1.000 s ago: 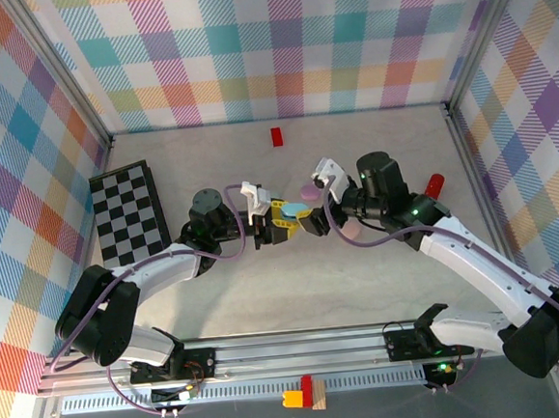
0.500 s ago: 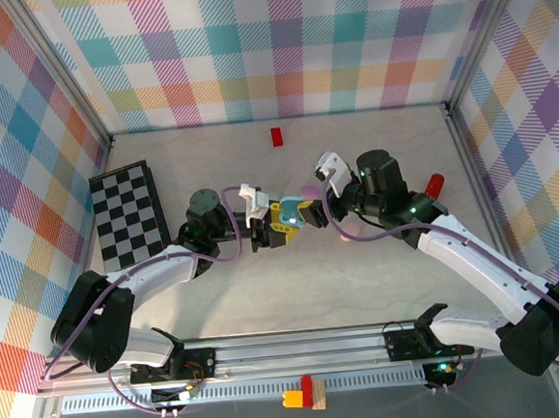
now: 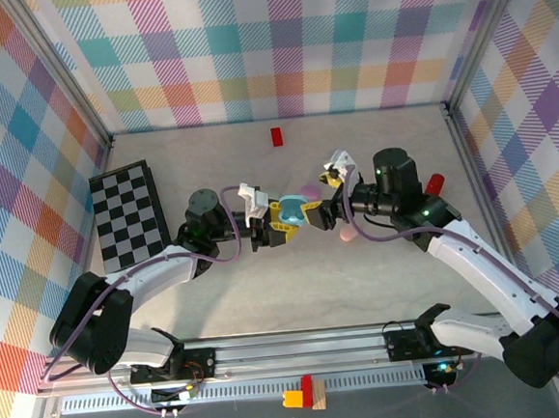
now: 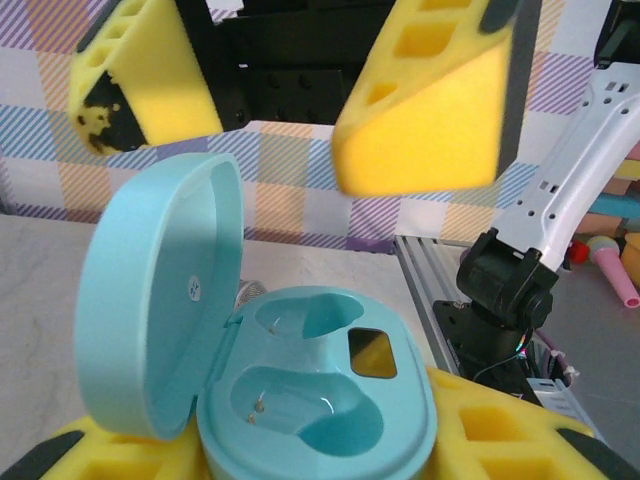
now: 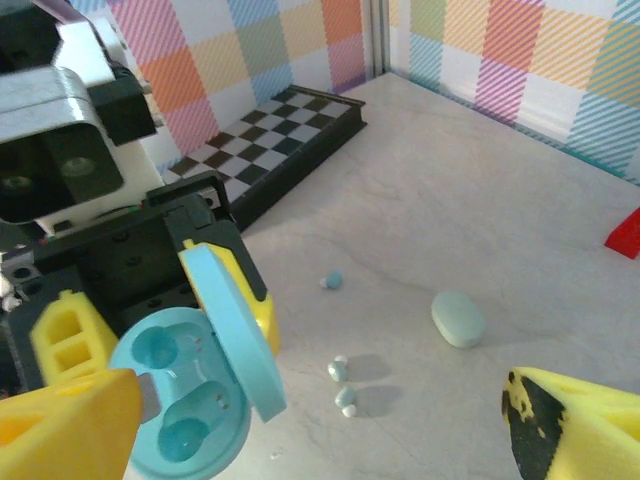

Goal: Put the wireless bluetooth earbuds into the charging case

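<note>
On the grey tabletop [image 3: 266,287], the left gripper [image 3: 273,225] clamped an open blue case [image 4: 320,420], the right gripper [image 3: 328,197] stood spread wide, and earbuds [image 5: 338,370] lay loose.

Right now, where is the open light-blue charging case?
In the top view the charging case is near the middle of the table, lid open, clamped in the left arm's jaws, with the right arm's open jaws right of it and the checkerboard to its left.
</note>
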